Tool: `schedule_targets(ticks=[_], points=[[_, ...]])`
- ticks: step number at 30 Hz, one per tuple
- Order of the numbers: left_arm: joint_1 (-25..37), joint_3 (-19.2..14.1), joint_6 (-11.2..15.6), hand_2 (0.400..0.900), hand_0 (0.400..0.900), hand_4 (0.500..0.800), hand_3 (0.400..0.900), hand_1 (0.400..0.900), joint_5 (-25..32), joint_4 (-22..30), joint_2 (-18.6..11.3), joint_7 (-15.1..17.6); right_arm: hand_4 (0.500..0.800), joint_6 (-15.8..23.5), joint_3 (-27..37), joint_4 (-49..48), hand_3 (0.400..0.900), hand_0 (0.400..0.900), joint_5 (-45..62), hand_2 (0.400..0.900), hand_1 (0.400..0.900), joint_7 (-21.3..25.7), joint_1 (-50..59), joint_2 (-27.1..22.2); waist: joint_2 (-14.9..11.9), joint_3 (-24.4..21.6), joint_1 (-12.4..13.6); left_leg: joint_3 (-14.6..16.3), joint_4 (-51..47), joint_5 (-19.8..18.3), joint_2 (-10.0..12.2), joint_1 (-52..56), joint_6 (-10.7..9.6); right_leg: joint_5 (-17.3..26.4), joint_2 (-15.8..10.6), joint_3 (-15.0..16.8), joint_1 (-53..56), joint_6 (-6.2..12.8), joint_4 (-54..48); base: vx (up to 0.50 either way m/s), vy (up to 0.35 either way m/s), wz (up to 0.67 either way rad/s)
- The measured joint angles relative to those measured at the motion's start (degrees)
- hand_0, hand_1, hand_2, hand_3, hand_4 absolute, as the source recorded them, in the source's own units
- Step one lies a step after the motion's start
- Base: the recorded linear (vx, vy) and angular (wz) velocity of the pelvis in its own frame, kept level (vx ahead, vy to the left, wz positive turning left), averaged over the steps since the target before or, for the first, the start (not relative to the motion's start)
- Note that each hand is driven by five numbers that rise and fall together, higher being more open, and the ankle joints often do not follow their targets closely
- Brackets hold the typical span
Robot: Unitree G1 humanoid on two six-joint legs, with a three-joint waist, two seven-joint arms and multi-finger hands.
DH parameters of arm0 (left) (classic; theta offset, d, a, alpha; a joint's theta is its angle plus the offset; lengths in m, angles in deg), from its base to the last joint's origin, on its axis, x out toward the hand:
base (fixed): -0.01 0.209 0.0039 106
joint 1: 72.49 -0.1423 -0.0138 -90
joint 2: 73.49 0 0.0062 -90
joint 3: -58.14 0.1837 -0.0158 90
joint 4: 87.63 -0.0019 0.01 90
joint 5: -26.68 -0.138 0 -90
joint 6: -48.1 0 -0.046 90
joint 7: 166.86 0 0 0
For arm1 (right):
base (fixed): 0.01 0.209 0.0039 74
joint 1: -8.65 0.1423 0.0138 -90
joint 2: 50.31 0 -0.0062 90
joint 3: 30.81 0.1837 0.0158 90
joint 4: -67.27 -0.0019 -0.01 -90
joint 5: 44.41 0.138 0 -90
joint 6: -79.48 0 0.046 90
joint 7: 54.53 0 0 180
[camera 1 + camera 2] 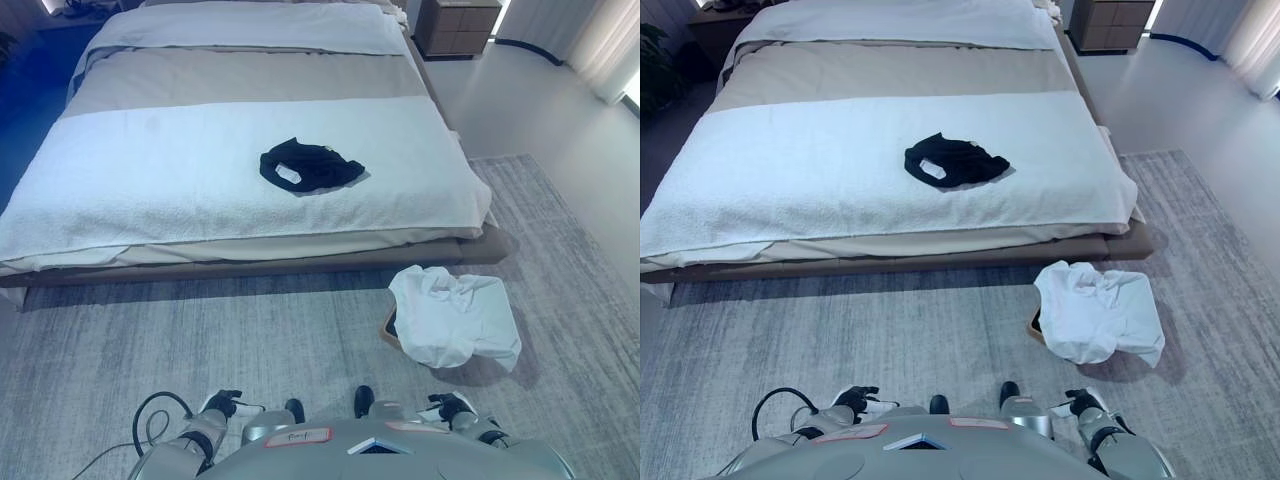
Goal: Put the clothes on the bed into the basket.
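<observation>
The black garment (311, 166) on the bed (150, 180) looks light and limp, best pinched at its bunched middle; both robot hands hang low, open and empty.

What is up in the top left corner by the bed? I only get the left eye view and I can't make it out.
Observer: A plant with dark leaves stands there, on the floor beside the bed.
Operator: Is there anything behind the plant?
Observer: Yes, the right eye view shows a low brown cabinet next to the head of the bed. There are small things on top of it, but they are too small to tell what they are.
</observation>
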Motion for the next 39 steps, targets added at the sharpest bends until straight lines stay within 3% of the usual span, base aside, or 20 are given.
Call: schedule_targets(ticks=[39], points=[[0.1,-1.1,-0.3,0.9,0.9,0.8,0.9,0.9,0.3,-0.1,-0.5,-0.6,0.8,0.0,0.0,0.0,0.9,0.9,0.3,0.9,0.9,-0.2,0.1,-0.1,-0.2,0.1,-0.1,0.0,0.0,0.0,0.2,-1.0,0.0,-0.2,0.2,0.1,-1.6,-0.23,0.6,0.0,-0.006,0.0]])
